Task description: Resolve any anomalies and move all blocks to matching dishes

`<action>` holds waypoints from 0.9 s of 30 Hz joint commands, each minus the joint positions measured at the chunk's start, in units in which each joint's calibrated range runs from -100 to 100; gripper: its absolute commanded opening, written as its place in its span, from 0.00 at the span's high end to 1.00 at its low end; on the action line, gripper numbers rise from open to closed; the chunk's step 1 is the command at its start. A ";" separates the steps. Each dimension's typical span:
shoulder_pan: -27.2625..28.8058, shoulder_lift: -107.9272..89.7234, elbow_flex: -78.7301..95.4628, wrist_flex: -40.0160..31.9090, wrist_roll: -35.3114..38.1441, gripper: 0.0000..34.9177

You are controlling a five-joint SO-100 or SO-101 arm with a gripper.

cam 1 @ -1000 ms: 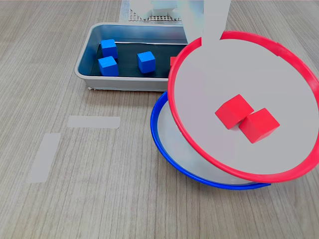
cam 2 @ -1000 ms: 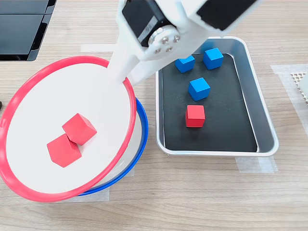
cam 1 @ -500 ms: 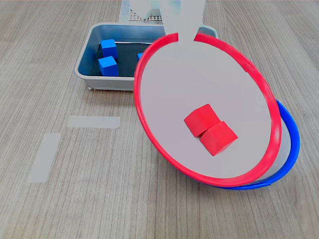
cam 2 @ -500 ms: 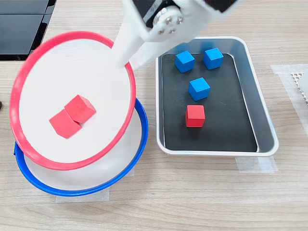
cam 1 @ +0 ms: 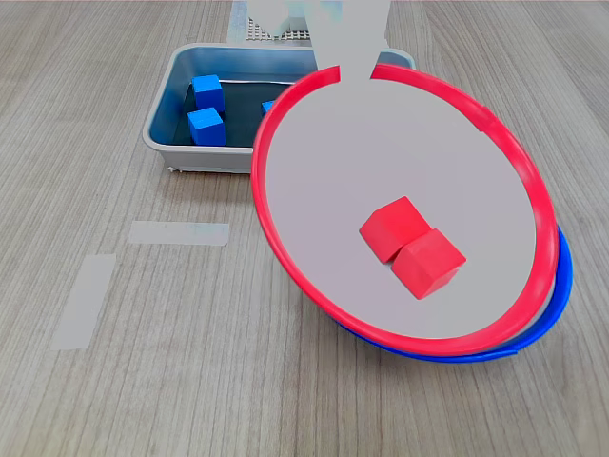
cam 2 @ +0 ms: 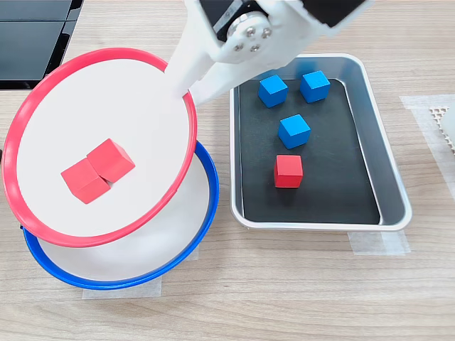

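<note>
Claw [cam 2: 186, 87] clamped on red-rimmed dish [cam 2: 43, 96] edge, arm angled down, dish w/ 2 red blocks [cam 2: 97, 170] above blue-rimmed dish [cam 2: 202, 213]

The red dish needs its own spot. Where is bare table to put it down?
Bare table lies on the first exterior view's left, around the tape strips, in front of the tray. It is crowded where the red dish overlaps the blue dish.

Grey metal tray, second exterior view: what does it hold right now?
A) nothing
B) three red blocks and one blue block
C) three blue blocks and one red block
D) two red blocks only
C: in the second exterior view the tray holds three blue blocks and one red block on its black liner.
</note>
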 commanded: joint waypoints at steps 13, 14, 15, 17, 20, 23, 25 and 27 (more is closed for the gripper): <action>3.62 -17.79 9.62 -3.78 -0.34 1.00; 4.09 -18.13 9.80 -4.11 -0.49 1.00; 4.75 -18.56 10.17 -4.53 -0.63 1.00; 6.54 -18.98 10.71 -5.35 -0.83 1.00; 10.02 -18.64 11.08 -6.18 -0.98 1.00; 13.12 -17.36 11.44 -6.67 -0.49 1.00; 15.19 -16.17 11.99 -7.83 -0.05 1.00; 17.08 -14.72 12.81 -9.48 0.39 1.00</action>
